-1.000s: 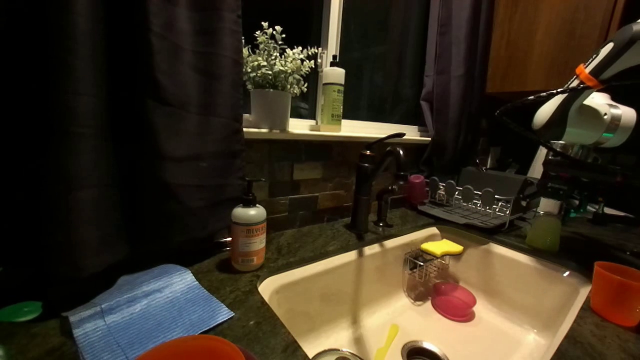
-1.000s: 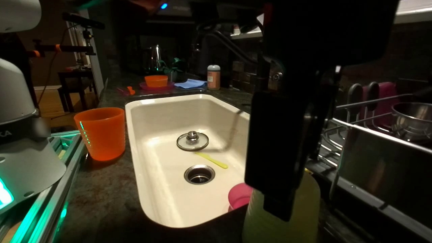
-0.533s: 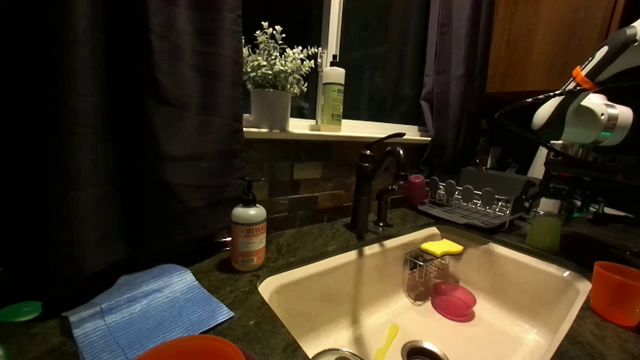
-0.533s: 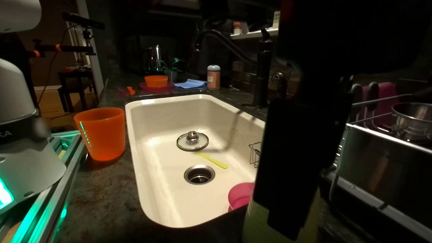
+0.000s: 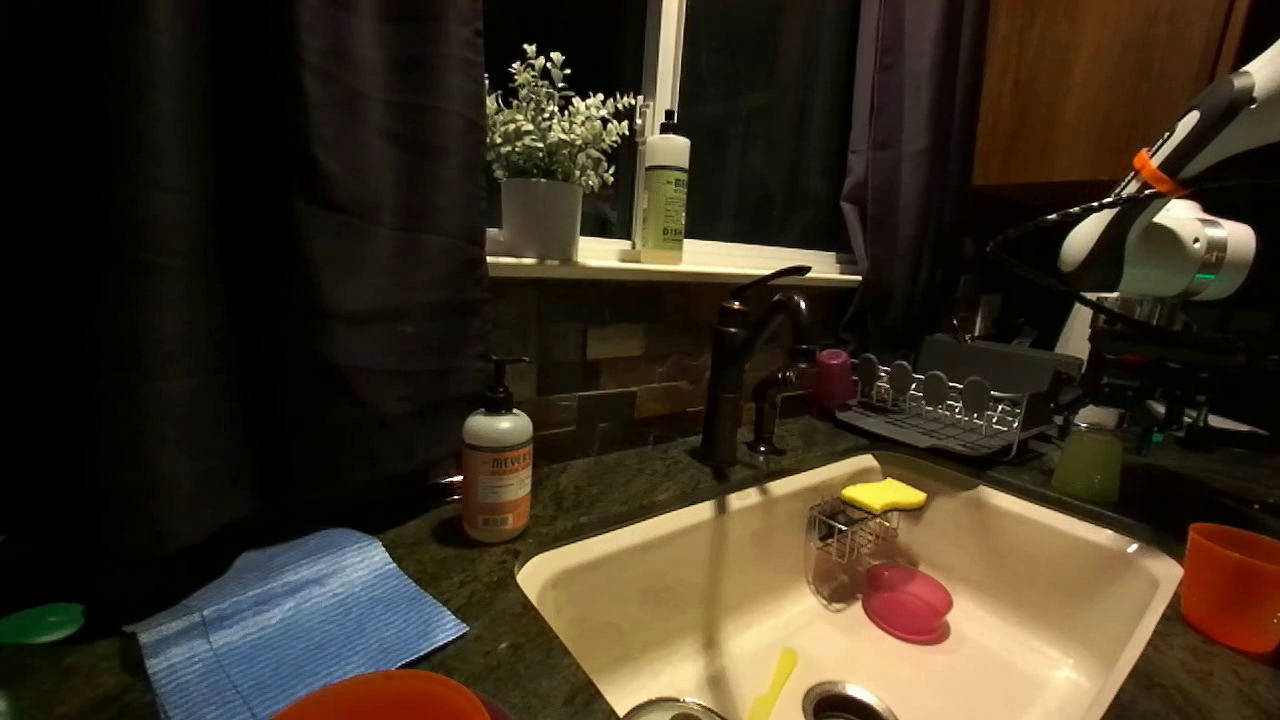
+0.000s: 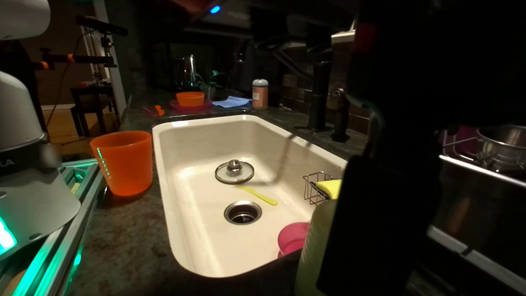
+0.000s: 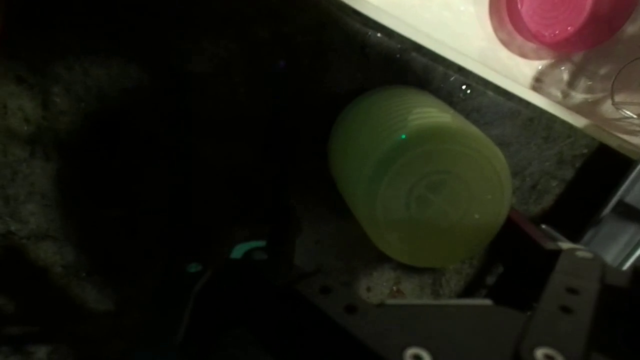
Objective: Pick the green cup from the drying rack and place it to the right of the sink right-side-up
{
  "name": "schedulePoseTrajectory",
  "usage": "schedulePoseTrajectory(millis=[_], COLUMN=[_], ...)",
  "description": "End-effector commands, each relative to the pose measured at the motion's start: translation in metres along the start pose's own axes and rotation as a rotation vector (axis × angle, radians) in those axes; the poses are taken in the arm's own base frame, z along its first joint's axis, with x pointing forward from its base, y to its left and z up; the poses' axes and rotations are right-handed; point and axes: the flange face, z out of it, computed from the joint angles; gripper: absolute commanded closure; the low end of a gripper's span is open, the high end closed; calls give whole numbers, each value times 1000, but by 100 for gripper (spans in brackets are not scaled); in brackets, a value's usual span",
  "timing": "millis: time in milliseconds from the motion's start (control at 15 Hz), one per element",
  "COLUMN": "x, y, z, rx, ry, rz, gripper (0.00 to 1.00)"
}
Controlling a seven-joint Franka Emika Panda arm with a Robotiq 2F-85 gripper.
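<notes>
Hovering low at the right end of the sink [image 5: 640, 590] (sides as facing the window [image 5: 770, 130]), gripper [image 7: 400, 230] has its jaws spread apart, green cup [image 7: 420, 190] at the gap. Too dark to tell how far in the cup sits or whether a finger touches it. Cup is on the counter [image 5: 590, 485], upside down (base up in the wrist view), just right of the sink rim; dark gripper parts hide much of it in an exterior view. Arm [image 5: 1180, 240] enters from the right, high up. Orange cup [image 5: 1235, 590] stands upright, also right of the sink, nearer. Rack [image 5: 925, 435] is beyond the sink at far right, left of the green cup; pot [image 6: 501, 144] in it, pink cup [image 5: 834, 378] at its left end, can't tell if hung on it. Faucet [image 5: 728, 390] on the far side, left of the rack. Inside the sink: caddy [image 5: 850, 530] at the far wall with sponge [image 5: 884, 495] resting on it, pink bowl [image 5: 908, 605] near it, lower; knife [image 6: 258, 195] between lid [image 6: 234, 174] on the left and drain [image 6: 242, 212] on the right. Left of the sink: soap pump [image 5: 498, 475] far, blue cloth [image 5: 300, 610] nearer, orange bowl [image 6: 190, 98] on a pink plate [image 6: 176, 105]. On the far sill [image 5: 590, 268]: plant [image 5: 545, 130] left, dish soap [image 5: 665, 195] right.
</notes>
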Motion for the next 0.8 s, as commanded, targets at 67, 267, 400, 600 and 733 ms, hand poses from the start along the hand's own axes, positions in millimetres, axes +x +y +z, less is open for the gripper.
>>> schedulePoseTrajectory(millis=[67, 267, 400, 600, 733], x=[7, 8, 9, 9, 10], y=[-1, 0, 0, 0, 0], z=[10, 16, 19, 21, 23], rx=[-15, -13, -8, 0, 6], ry=[-27, -48, -57, -73, -85], rz=[-8, -6, -2, 3, 11], gripper=[0, 0, 0, 0, 0])
